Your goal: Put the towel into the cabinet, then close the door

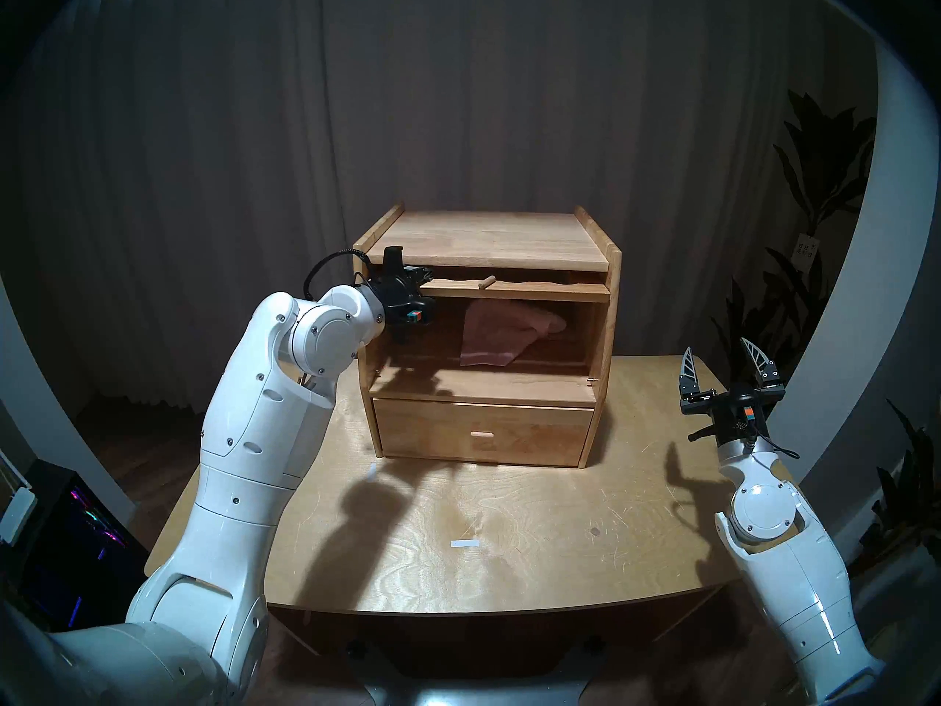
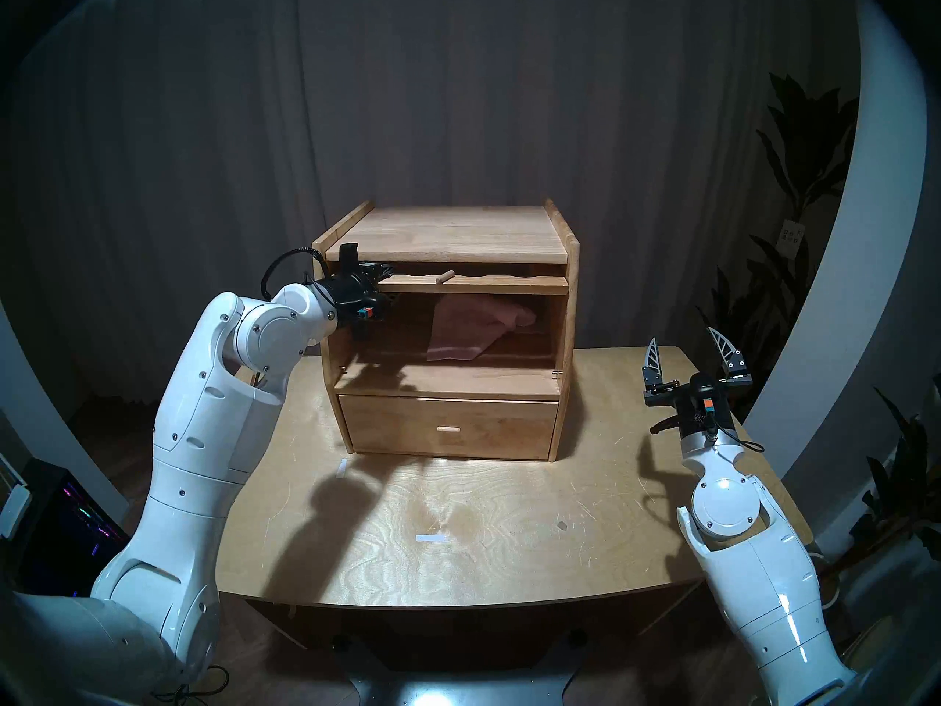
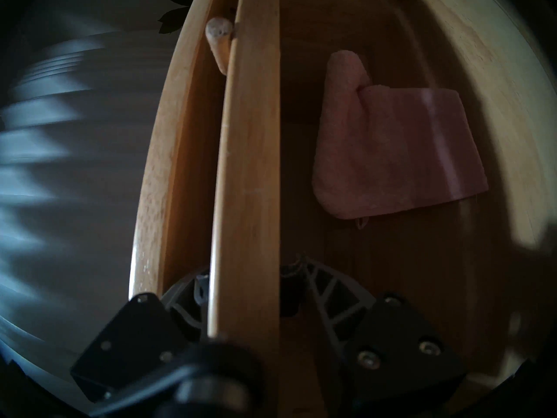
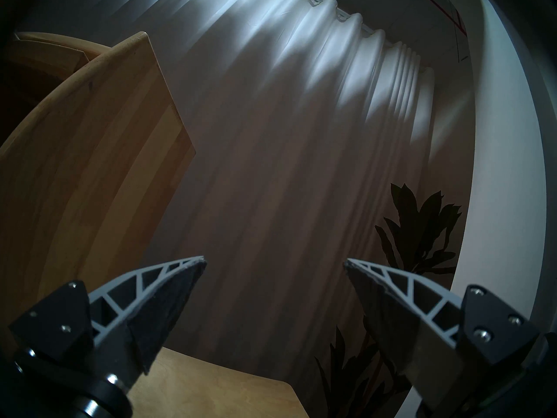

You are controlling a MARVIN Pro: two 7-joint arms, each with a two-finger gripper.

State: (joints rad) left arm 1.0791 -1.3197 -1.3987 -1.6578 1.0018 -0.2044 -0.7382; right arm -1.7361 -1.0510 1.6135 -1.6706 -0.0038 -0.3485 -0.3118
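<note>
The left gripper point(image 3: 245, 290) clamps the raised door point(image 1: 514, 291) at the cabinet point(image 1: 483, 236); right gripper point(image 1: 729, 358) beside the cabinet gapes empty; towel point(image 1: 501, 335) inside.

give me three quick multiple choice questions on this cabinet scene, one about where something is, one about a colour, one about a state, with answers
1. Where is the towel?
A. on the table in front of the cabinet
B. inside the cabinet's upper compartment
C. in the right gripper

2. What colour is the towel?
A. pink
B. blue
C. white

3. How does the door stand?
A. shut over the opening
B. taken off and lying on the table
C. raised about level under the cabinet top

Answers:
1. B: the towel lies on the floor of the open compartment of the cabinet.
2. A: both head views and the left wrist view show it pink.
3. C: the panel sits flat under the top with the left gripper straddling its edge, a finger on each side; the right gripper is open, off to the side.
</note>
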